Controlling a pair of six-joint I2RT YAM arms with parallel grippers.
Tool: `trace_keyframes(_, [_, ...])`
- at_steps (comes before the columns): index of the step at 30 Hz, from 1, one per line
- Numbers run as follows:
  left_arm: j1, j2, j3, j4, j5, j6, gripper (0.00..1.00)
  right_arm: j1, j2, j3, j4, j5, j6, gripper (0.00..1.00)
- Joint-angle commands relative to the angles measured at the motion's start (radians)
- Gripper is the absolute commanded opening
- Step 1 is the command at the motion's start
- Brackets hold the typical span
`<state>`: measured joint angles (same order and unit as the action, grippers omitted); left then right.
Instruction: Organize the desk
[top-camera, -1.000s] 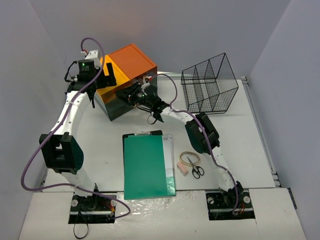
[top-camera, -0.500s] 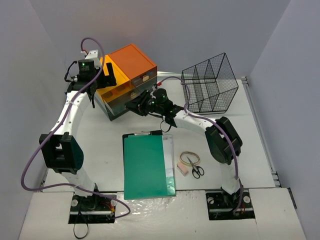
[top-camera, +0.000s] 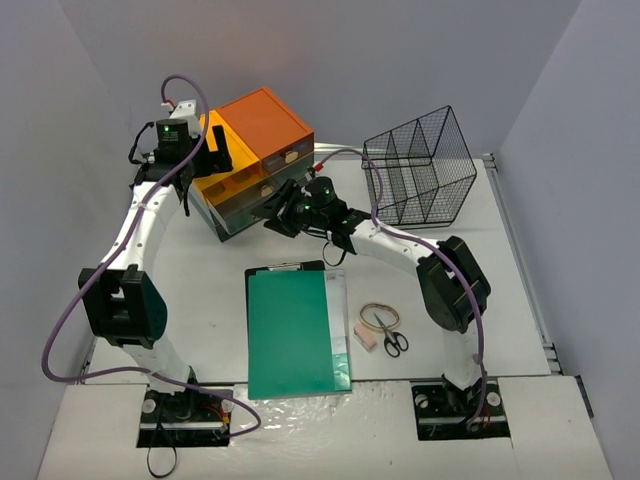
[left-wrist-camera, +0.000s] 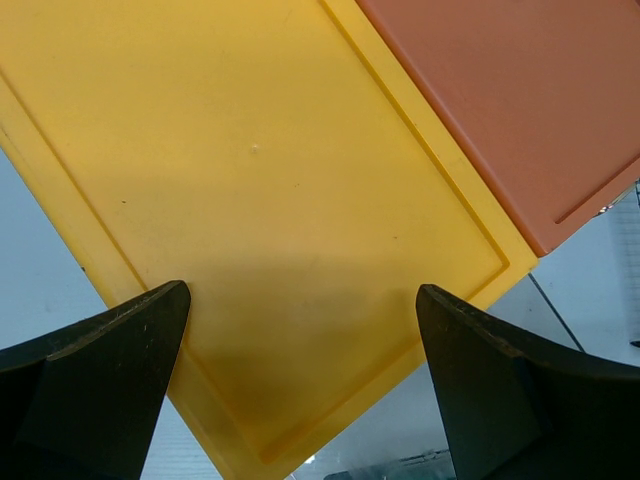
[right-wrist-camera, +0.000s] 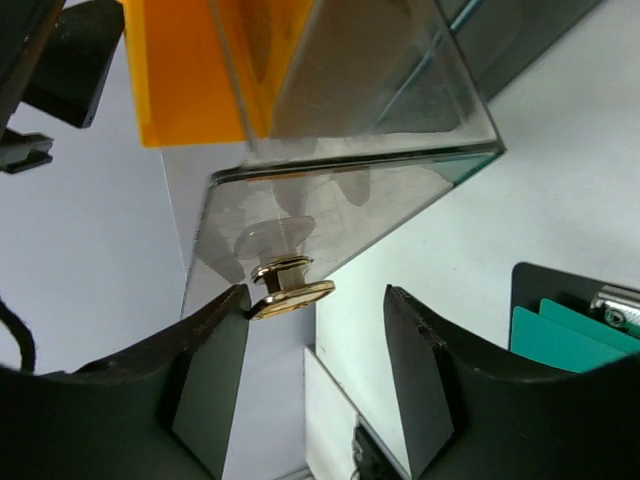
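my left claw (left-wrist-camera: 300, 298) hangs spread wide over the drawer unit (top-camera: 262, 122), with nothing between its fingers. under it i see a yellow panel (left-wrist-camera: 270, 190) and, along that panel's edge, the orange top (left-wrist-camera: 520, 90).

my right claw (right-wrist-camera: 315, 298) is at the unit's front, jaws apart and gripping nothing. a small gold knob (right-wrist-camera: 291, 285) on the clear drawer front (right-wrist-camera: 350, 205) sits between the two fingers. it is right up against the finger (right-wrist-camera: 215, 370) at the left of my wrist view, and there is a plain gap to the other one.

the surface (top-camera: 500, 290) lies pale and flat under everything. the drawer unit stands at its far left part and a black wire basket (top-camera: 420, 165) at its far right. nearer my bases lies a black clipboard (top-camera: 290, 268) with a green sheet (top-camera: 290, 335) on it. just right of that are a rubber band (top-camera: 380, 315), a pair of scissors (top-camera: 393, 341) and a small pinkish block (top-camera: 365, 339), all close together.
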<state>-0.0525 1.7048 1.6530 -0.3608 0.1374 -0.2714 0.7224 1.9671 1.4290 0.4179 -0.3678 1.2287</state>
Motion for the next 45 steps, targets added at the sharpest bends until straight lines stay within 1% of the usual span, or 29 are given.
trace_keyframes(1, [0.026,-0.014,-0.026,-0.172,-0.058,-0.024,0.97,0.015,-0.045,0.032,-0.169,0.051,-0.138,0.58])
trace_keyframes(4, [0.026,-0.013,-0.022,-0.172,-0.056,-0.023,0.97,0.017,-0.057,0.04,-0.196,0.058,-0.16,0.65])
trace_keyframes(16, [0.026,-0.008,-0.024,-0.166,-0.056,-0.026,0.97,0.025,-0.222,0.028,-0.297,0.133,-0.291,0.67])
trace_keyframes(19, [0.026,-0.006,-0.025,-0.163,-0.054,-0.026,0.97,0.022,-0.25,0.012,-0.299,0.144,-0.332,0.69])
trace_keyframes(22, [0.026,-0.006,-0.026,-0.159,-0.05,-0.029,0.97,0.025,-0.252,0.007,-0.285,0.12,-0.354,0.69])
trace_keyframes(24, [0.026,-0.007,-0.027,-0.159,-0.05,-0.029,0.97,0.027,-0.257,0.006,-0.301,0.137,-0.359,0.69])
trace_keyframes(25, [0.026,-0.007,-0.027,-0.16,-0.05,-0.029,0.97,0.025,-0.259,0.017,-0.352,0.175,-0.362,0.69])
trace_keyframes(27, [0.025,-0.008,-0.025,-0.162,-0.052,-0.029,0.97,0.02,-0.254,0.064,-0.539,0.275,-0.371,0.68])
trace_keyframes(29, [0.026,-0.01,-0.024,-0.162,-0.051,-0.029,0.97,0.02,-0.265,0.07,-0.69,0.357,-0.388,0.69])
trace_keyframes(30, [0.026,-0.014,-0.025,-0.162,-0.05,-0.029,0.97,0.02,-0.287,0.054,-0.716,0.426,-0.39,0.69])
trace_keyframes(31, [0.026,-0.017,-0.025,-0.161,-0.05,-0.029,0.97,0.02,-0.301,0.008,-0.766,0.466,-0.399,0.69])
trace_keyframes(32, [0.026,-0.017,-0.025,-0.161,-0.049,-0.031,0.97,0.02,-0.312,0.004,-0.794,0.501,-0.409,0.69])
trace_keyframes(35, [0.026,-0.02,-0.025,-0.158,-0.042,-0.036,0.97,0.02,-0.362,-0.092,-0.872,0.601,-0.441,0.69])
trace_keyframes(40, [0.025,-0.018,-0.02,-0.162,-0.039,-0.037,0.97,0.025,-0.404,-0.156,-1.025,0.696,-0.45,0.69])
trace_keyframes(45, [0.025,-0.012,-0.016,-0.158,-0.033,-0.042,0.97,0.035,-0.479,-0.226,-1.131,0.708,-0.419,0.65])
